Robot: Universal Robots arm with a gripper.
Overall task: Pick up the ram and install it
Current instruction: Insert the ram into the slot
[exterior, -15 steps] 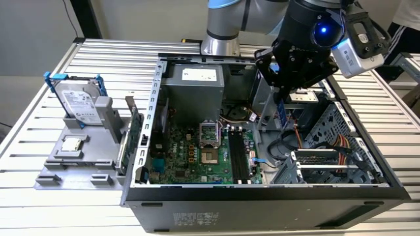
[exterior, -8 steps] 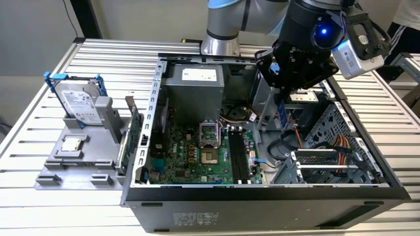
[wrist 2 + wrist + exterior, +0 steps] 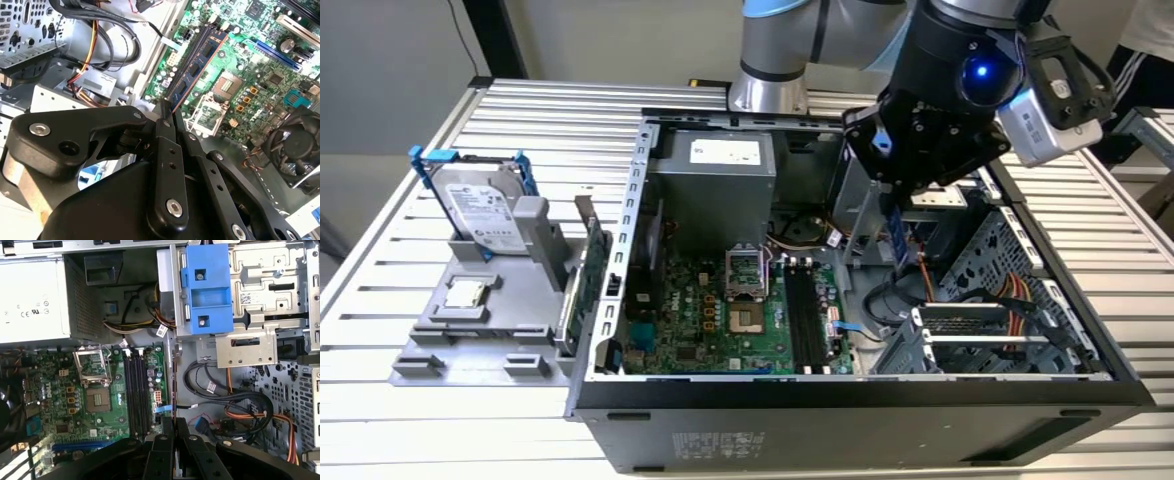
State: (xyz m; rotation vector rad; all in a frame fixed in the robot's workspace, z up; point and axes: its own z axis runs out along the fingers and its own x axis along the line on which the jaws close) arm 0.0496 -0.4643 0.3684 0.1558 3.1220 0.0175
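Ribbed metal table, gripper clenched on thin dark-blue ram above green motherboard

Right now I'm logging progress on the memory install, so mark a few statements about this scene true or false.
1. The gripper is shut on the ram. True.
2. The ram sits fully seated in a motherboard slot. False: it is held above the motherboard.
3. The hard drive stands outside the computer case. True.
4. The computer case is closed. False: its side is open.
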